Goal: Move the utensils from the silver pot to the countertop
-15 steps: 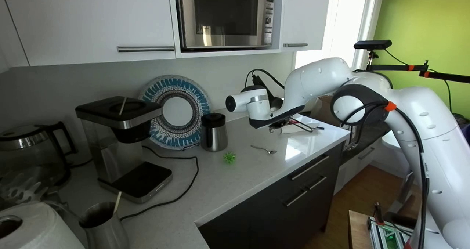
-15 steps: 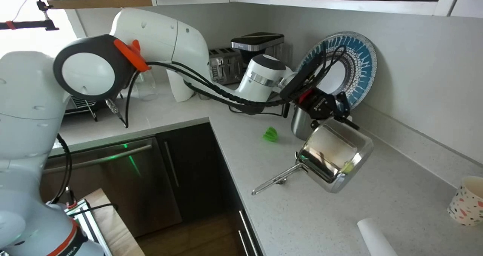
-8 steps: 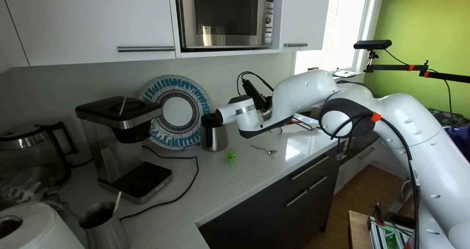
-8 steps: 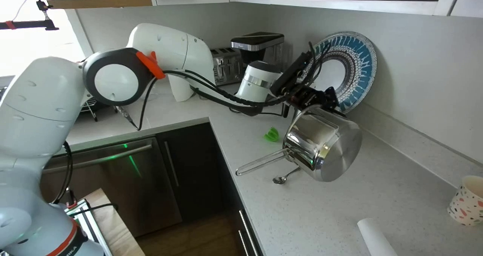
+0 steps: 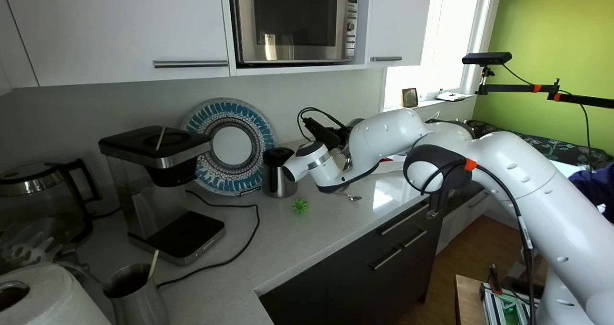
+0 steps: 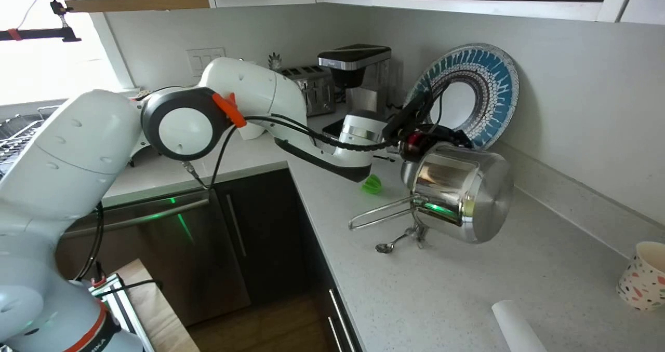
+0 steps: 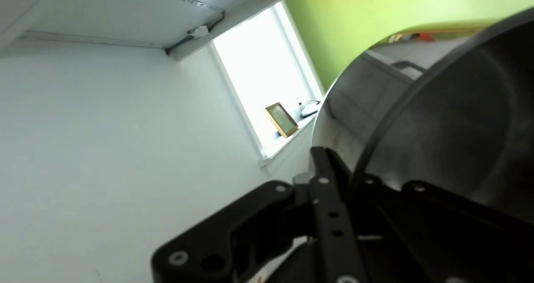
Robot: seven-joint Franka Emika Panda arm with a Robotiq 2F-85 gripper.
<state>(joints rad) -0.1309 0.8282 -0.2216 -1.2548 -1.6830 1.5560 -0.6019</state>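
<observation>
Hand (image 7: 349,175), clamped on rim of wire-handled steel saucepan (image 6: 457,186), now tipped further onto its side | utensils (image 6: 420,234), newly showing beneath it near spoon (image 6: 385,248) on counter (image 6: 457,289), landed or falling unclear | pour-out probably under way

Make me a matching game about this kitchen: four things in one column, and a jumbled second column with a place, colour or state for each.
1. spoon
2. plate
3. pot
4. cup

A. tipped sideways, held by the claw
B. pale with coloured specks
C. lying on the countertop
D. blue band around a white middle

Pairs: 1-C, 2-D, 3-A, 4-B
</observation>
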